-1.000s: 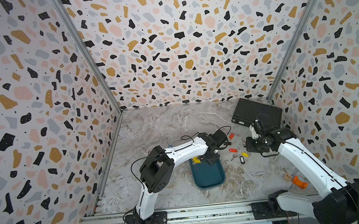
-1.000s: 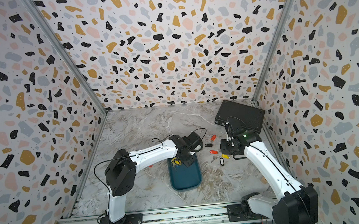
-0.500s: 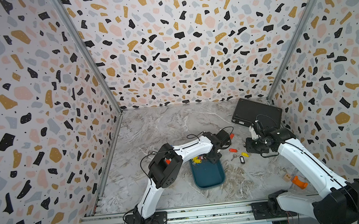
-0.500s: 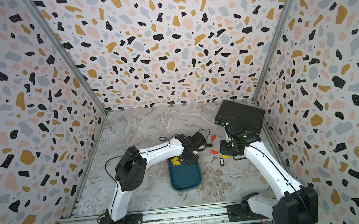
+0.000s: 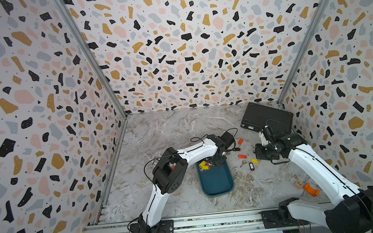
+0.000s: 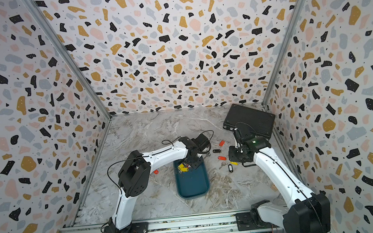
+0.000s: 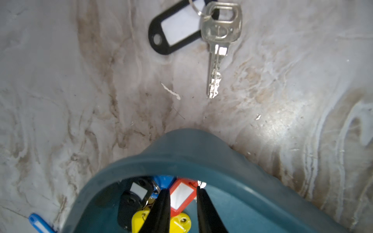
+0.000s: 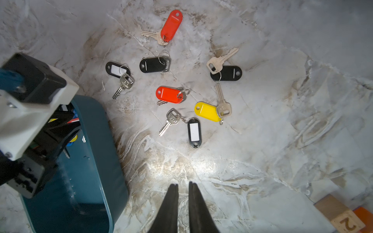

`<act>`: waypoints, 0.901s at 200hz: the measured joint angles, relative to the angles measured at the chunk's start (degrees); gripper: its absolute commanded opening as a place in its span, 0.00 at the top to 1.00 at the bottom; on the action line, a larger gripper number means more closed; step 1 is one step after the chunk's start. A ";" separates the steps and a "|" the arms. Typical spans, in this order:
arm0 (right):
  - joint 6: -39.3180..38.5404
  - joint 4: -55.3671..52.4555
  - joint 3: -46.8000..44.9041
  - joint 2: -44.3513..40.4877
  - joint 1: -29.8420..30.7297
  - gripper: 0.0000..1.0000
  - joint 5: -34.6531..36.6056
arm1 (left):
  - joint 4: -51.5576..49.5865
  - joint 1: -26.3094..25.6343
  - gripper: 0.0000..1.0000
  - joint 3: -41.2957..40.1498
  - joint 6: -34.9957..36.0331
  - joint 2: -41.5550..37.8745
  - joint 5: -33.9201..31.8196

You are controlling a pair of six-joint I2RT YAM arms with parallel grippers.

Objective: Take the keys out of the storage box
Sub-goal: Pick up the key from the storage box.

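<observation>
The teal storage box (image 5: 219, 184) (image 6: 194, 186) lies mid-table. In its far end lie keys with yellow (image 5: 203, 165), black and blue tags. My left gripper (image 7: 182, 188) (image 5: 217, 162) reaches down into that end, its jaws closed against both edges of a red tag (image 7: 181, 196) with a white label. Several more keys (image 8: 168, 94) (image 5: 242, 156) lie scattered on the marble right of the box. My right gripper (image 8: 183, 183) (image 5: 258, 155) hovers above bare table beside them, its jaws a narrow gap apart and holding nothing.
A black ribbed case (image 5: 268, 116) sits in the far right corner. A wooden block marked 2 (image 5: 298, 183) and an orange piece (image 5: 310, 190) lie near the right arm's base. A black-tagged key (image 7: 218, 30) lies just beyond the box's end, a blue tag (image 7: 38, 222) well to its left.
My left arm's elbow swung in over the table while its jaws narrowed onto the red tag inside the box. The right arm stayed put, its jaws closing slightly.
</observation>
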 measured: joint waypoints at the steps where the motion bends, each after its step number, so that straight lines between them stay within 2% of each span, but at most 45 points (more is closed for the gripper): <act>1: 0.00 0.00 0.00 0.00 0.00 0.84 0.02 | 0.00 0.00 0.72 0.00 0.00 0.00 -0.02; 67: 0.00 0.00 0.00 0.00 0.00 0.84 0.00 | 0.13 0.00 0.57 0.09 -0.02 0.04 0.33; 104: 0.00 0.00 -0.02 0.00 0.00 0.84 0.00 | 0.26 0.00 0.54 0.09 -0.02 0.04 0.98; 127: 0.00 0.00 -0.11 0.00 0.00 0.84 0.00 | 0.26 0.00 0.54 0.09 -0.02 0.04 1.29; 180: 0.00 0.00 -0.33 0.00 0.00 0.85 0.00 | 0.26 -0.02 0.65 0.09 -0.02 0.81 1.84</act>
